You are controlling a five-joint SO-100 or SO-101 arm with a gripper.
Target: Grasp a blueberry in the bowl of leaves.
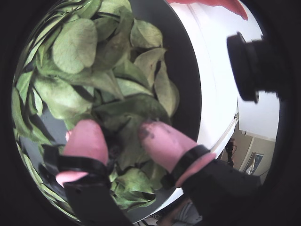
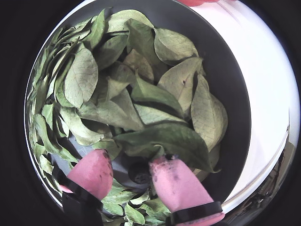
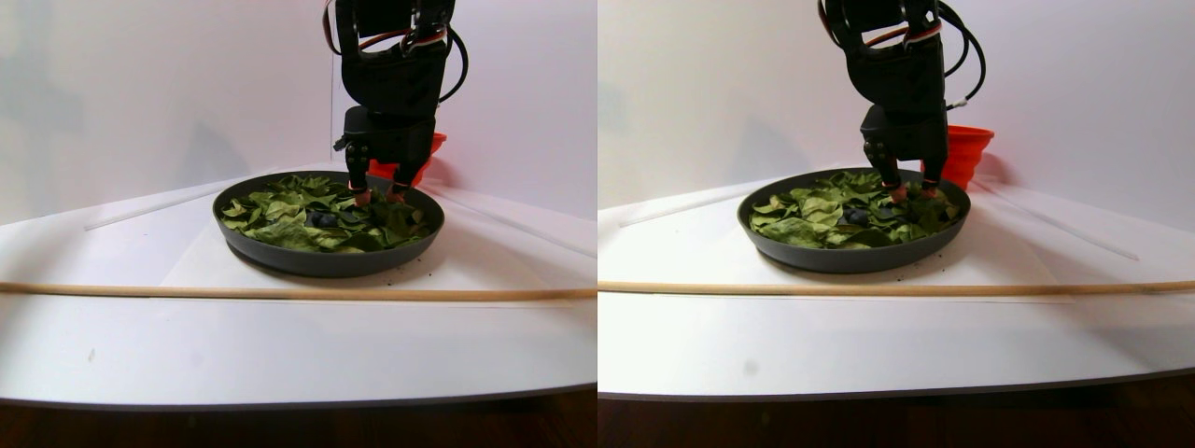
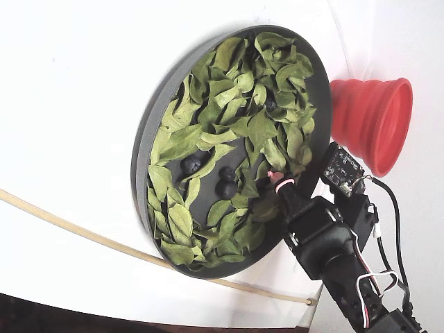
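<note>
- The blueberry [image 2: 139, 173] I'm after sits in the bowl [image 2: 221, 89], low among the leaves [image 2: 155, 96]. In a wrist view it shows as a small dark round shape on bare dish floor, half tucked under a large dark-green leaf.
- It lies directly between the two pink fingertips [image 2: 175, 181] of the tool [image 2: 127, 170], closer to the right-hand pad in that view.
- The tool is open, pads spread either side of the berry and not yet touching it as far as I can judge. Nothing is gripped.
- In my judgement the coming move turns on this alone: the berry is already on the closing line, so the jaws need only come together, perhaps after sinking a touch lower.
- The overhanging leaf may get pinched along with the berry.
- In the fixed view the tool [image 4: 277, 182] is down at the right side of the bowl [image 4: 142, 149], and other dark blueberries [image 4: 191, 164] lie exposed further left, well apart from it.
- A red cup [image 4: 371, 121] stands just beyond the bowl's rim, on the white table [image 4: 62, 90].
- A thin wooden stick [image 3: 280, 292] lies across the table nearer the stereo camera.
</note>
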